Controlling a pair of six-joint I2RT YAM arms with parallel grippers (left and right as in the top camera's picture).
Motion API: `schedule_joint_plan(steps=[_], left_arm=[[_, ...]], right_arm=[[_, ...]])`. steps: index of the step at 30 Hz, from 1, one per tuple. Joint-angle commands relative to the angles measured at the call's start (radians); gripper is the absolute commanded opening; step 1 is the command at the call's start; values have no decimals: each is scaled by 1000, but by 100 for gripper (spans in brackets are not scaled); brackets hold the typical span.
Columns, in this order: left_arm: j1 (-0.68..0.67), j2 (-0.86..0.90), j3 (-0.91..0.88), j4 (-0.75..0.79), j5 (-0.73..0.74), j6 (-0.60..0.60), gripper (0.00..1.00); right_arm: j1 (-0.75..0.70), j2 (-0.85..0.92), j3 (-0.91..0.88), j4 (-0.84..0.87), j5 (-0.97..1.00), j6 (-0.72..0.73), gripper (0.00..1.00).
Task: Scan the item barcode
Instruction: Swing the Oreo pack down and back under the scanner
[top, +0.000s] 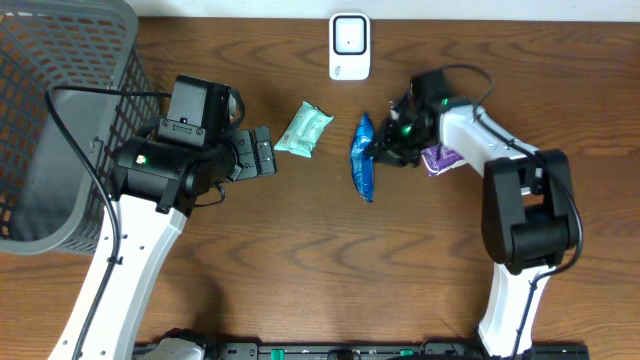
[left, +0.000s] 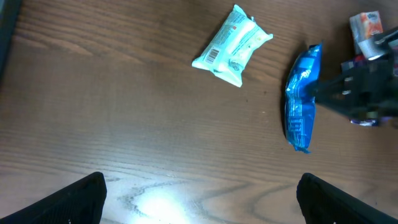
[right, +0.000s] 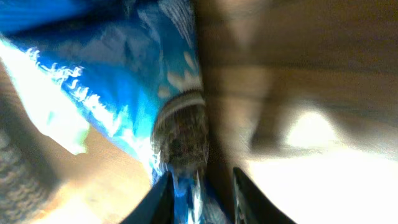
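While the blue packet (top: 363, 158) stands on its long edge mid-table (top: 300, 270), just below the white scanner (top: 349, 45), the right gripper (top: 385, 148) is right up against its right side. The wrist cam shows the wrapper edge sitting between the two fingers, but honestly I can't tell if they're pinching it or just loose around it. The wrapper has a dark sandwich cookie printed on it and the lettering is too blurry to read. The mint green packet (top: 303, 130) lies flat to its left with tiny unreadable print. The left gripper (top: 265, 152) has its jaws spread wide, holding nothing, just beside the mint one.
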Motion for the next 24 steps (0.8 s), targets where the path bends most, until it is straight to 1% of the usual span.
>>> schedule_joint_plan(steps=[1, 3, 5, 7, 10, 11, 12, 15, 17, 19, 20, 22, 24], left_arm=[[5, 7, 3, -3, -13, 17, 98], [5, 7, 3, -3, -13, 17, 98], [5, 7, 3, -3, -13, 17, 98], [5, 7, 3, -3, -13, 17, 98], [5, 7, 3, -4, -13, 17, 98], [5, 7, 3, -3, -13, 17, 98], [5, 7, 3, -3, -13, 17, 98], [5, 7, 3, -3, -13, 17, 98], [5, 7, 3, -3, -13, 17, 98], [5, 7, 3, -3, -13, 17, 98], [5, 7, 3, -3, -13, 17, 98], [5, 7, 3, -3, -13, 17, 98], [5, 7, 3, -3, -13, 17, 98]], right_arm=[[14, -77, 154, -138, 316, -142, 28], [35, -77, 228, -230, 380, -169, 33], [52, -77, 247, -252, 399, -173, 35], [77, -77, 249, -253, 390, -178, 34], [120, -75, 245, -259, 378, -180, 28], [136, -75, 243, -266, 375, -180, 29], [150, -75, 243, -276, 371, -181, 32], [195, -75, 238, -327, 383, -206, 48], [224, -75, 222, -343, 416, -205, 54], [252, -74, 191, -335, 485, -183, 57], [267, -75, 166, -327, 547, -147, 58], [294, -75, 107, -296, 640, -80, 62], [307, -74, 49, -234, 650, -63, 62]])
